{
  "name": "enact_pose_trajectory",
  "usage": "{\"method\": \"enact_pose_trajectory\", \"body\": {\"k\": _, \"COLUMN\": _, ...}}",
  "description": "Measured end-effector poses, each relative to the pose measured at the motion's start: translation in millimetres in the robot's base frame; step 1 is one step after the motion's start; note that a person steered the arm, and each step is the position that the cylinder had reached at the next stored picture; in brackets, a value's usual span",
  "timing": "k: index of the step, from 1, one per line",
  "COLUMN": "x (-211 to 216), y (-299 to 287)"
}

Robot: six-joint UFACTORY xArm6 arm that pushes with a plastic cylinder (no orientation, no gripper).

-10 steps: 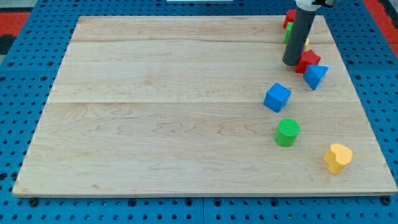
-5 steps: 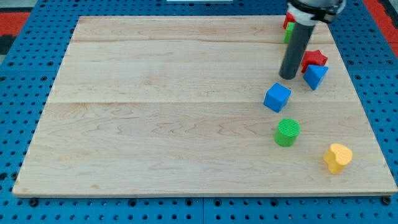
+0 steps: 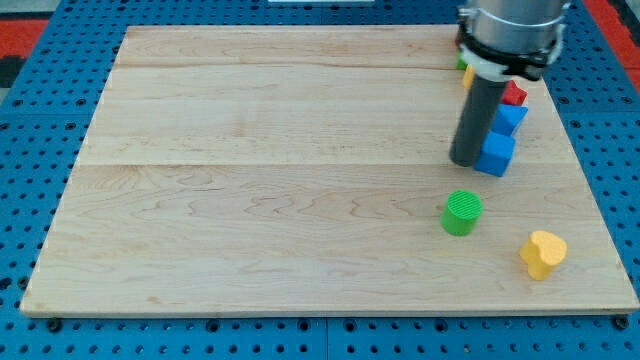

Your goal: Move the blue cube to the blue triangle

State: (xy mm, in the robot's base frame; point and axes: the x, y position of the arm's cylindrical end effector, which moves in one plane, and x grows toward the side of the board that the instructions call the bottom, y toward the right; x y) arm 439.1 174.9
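In the camera view, my tip presses against the left side of the blue cube on the pale wooden table. We carry no gripper, just the rod. The cube touches the blue triangle, with a red star-shaped block above. A green ribbed cylinder and yellow heart-shaped block sit below.

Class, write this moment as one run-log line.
my tip: touching blue cube's left | blue cube: against blue triangle | red star block: behind triangle | task: nearly done
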Motion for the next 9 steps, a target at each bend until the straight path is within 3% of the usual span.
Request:
{"method": "enact_pose_trajectory", "body": {"k": 2, "x": 25.5, "y": 3.2}}
{"method": "enact_pose_trajectory", "body": {"k": 7, "x": 23.3, "y": 32.5}}
{"method": "enact_pose_trajectory", "body": {"k": 9, "x": 86.1, "y": 25.5}}
